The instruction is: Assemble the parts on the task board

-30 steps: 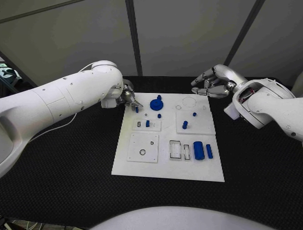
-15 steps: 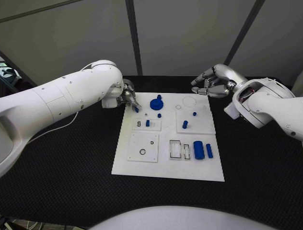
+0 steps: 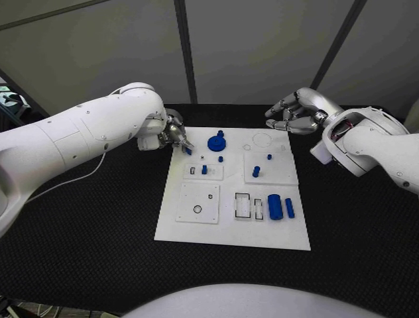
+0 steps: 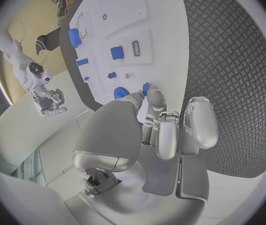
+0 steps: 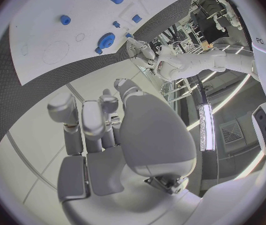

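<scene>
The left hand (image 3: 172,136) pinches a small blue peg (image 3: 187,150) at its fingertips, over the far-left corner of the task board (image 3: 233,232). The peg's long axis runs roughly upright. Just beyond the fingers lies the blue gear (image 3: 216,143); farther out lie two small pegs beside a slot plate. The right hand (image 3: 296,112) hangs off the board's far edge, fingers curled on nothing, well apart from every part. Count in the head view: one gear, two large blue cylinders (image 3: 274,207), about six small pegs. Judgement: the left hand is nearer the seating holes.

Black textured table (image 3: 95,232) under everything; grey panelled wall (image 3: 257,46) behind; thin cable (image 3: 75,177), possibly, lies at left.
</scene>
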Controlling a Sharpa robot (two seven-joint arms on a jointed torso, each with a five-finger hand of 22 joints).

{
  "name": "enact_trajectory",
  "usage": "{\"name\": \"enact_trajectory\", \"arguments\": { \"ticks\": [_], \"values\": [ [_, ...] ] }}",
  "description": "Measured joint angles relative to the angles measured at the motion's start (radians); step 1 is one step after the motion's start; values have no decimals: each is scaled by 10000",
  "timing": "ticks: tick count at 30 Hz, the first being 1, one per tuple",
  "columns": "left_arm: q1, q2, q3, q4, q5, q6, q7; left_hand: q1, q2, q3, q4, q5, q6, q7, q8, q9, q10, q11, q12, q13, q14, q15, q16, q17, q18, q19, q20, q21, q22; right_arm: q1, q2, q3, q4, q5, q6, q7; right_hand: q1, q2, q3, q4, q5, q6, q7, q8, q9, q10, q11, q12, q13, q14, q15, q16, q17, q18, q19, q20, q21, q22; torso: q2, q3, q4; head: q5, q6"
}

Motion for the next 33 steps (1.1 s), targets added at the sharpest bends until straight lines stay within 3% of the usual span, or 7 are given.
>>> {"name": "enact_trajectory", "arguments": {
  "ticks": [4, 11, 13, 20, 29, 33],
  "values": [
    [0, -495, -1, 695, 414, -202, 72, -422, -500, 962, -112, 123, 1, 0, 147, 211, 31, -1, -1, -29, 0, 0, 42, 0, 0, 37, -37, 61, 119, 0, -14, 0, -6, 0, 0, 1, 0, 0, 0, 0, 0, 0, 0, 0, 0, 0, 0, 0, 0, 0, 0, 0, 0, 0, 0, 0, 0, 0, -7, 0, 0, -34, -7],
    [0, -1378, -4, 2088, 1008, -701, 179, -956, -1056, 1971, -299, 306, 59, -56, 301, 451, 213, 34, 74, 83, 48, -33, 77, 0, -1, 108, -108, 177, 258, 0, -42, 0, -29, 3, 0, 1, 0, 0, 0, 0, 0, 0, 0, 0, -1, 0, 0, 0, -1, 0, 0, 0, -1, 0, 0, 0, 0, -1, -9, -2, 9, -39, -18],
    [-12, -1647, -6, 2531, 1143, -873, 208, -1009, -1109, 2013, -272, 358, 82, -78, 304, 483, 301, -50, 76, 105, 20, -61, 77, 0, 0, 115, -116, 177, 258, 0, -49, 0, -34, 5, -1, 1, 0, 0, 0, 0, 0, 0, 0, 0, -1, 0, 0, 0, -1, 0, 0, 0, -1, 0, 0, 0, 0, -1, -9, -3, 11, -29, -34],
    [-195, -2288, -59, 3702, 1293, -1330, 275, -1154, -1253, 2180, -356, 512, 95, -91, 367, 559, 336, -19, 77, 109, 11, -69, 77, 0, -2, 179, -106, 224, 258, 0, -39, 0, -51, 7, -2, 0, 0, 0, 0, 0, 0, 0, 0, 0, 0, 0, 0, -1, -1, 0, 0, 0, -2, 0, 0, 0, 0, -1, -9, -3, 17, 25, -58],
    [-466, -2432, -132, 4133, 646, -1609, 293, -1221, -1319, 2298, -412, 549, 136, -127, 368, 566, 426, -37, 126, 140, 11, -68, 116, 0, -2, 215, -143, 273, 257, 0, -23, 0, -64, 7, -2, -1, 0, 0, 0, 0, 0, 0, 0, 0, 0, 0, 0, 0, 9, 0, 0, 0, -3, 0, 0, 0, 0, 13, -9, -5, -5, 75, -81],
    [-513, -2428, -142, 4166, 154, -1725, 277, -1368, -1465, 2388, -395, 1013, 168, -131, 456, 651, 448, -53, 152, 131, 47, -101, 116, 0, -2, 215, -143, 310, 256, 0, -34, 0, -65, 7, -2, -1, 0, 0, 0, 0, 0, 0, 0, 0, -1, 0, 0, -1, 9, 0, 0, 0, -3, 0, 0, 0, 0, 13, -3, -3, -12, 76, -88]
  ]
}}
